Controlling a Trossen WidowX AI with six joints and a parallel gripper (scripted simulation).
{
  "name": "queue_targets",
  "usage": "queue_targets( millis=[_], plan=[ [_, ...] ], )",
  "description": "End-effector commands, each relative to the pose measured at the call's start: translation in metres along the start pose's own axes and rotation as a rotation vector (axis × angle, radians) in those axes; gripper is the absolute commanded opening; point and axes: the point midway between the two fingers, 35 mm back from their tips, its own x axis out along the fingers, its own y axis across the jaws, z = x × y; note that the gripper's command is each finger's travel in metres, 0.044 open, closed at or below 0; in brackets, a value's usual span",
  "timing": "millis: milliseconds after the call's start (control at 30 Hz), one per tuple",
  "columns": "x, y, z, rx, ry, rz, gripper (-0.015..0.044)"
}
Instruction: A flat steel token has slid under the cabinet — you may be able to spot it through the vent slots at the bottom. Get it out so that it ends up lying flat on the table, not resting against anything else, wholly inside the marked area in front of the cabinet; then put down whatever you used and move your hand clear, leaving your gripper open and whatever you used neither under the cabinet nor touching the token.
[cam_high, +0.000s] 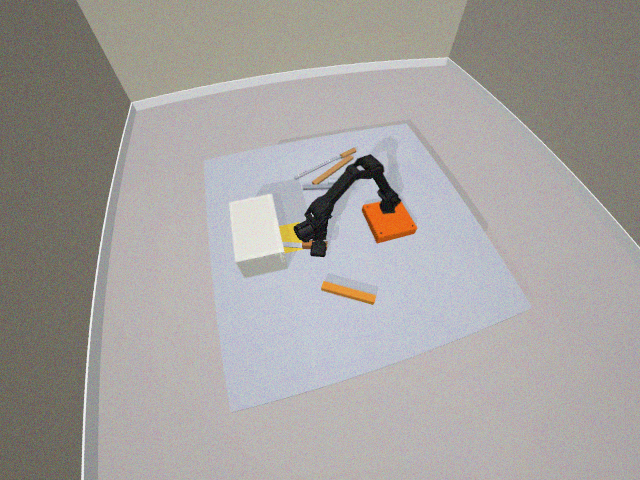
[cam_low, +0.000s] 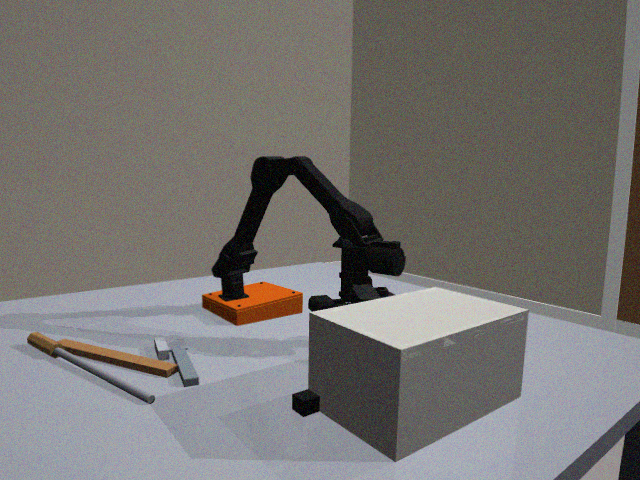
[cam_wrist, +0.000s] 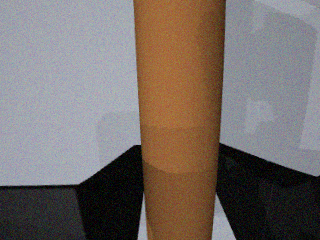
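Note:
My gripper (cam_high: 317, 243) (cam_wrist: 175, 152) is shut on the orange-brown handle (cam_high: 307, 244) (cam_wrist: 180, 90) of a tool, low over the table in front of the cabinet. The tool's thin pale shaft (cam_high: 293, 244) points toward the white cabinet (cam_high: 253, 227) (cam_low: 356, 382) and crosses the yellow marked area (cam_high: 289, 231). Its far end is hidden at the cabinet's front edge. In the exterior view, the cabinet hides the fingertips and tool. The steel token is not visible in any view, and the vent slots cannot be made out.
An orange bar (cam_high: 347, 292) lies to one side. On the other side lie a wooden-handled rod (cam_high: 317, 167) (cam_low: 103, 374), a wooden stick (cam_high: 332, 170) (cam_low: 118, 358) and a grey metal piece (cam_high: 315, 187) (cam_low: 185, 365). A small black block (cam_low: 305, 402) sits beside the cabinet.

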Motion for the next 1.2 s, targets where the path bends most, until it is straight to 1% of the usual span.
queue_targets(
  millis=[0, 500, 1167],
  plan=[
    [0.001, -0.008, 0.000, 0.007, 0.001, -0.008, 0.0000],
    [0.001, -0.014, -0.002, 0.007, 0.001, -0.009, 0.0000],
    [0.001, -0.012, -0.025, 0.006, 0.003, -0.008, 0.0000]
  ],
)
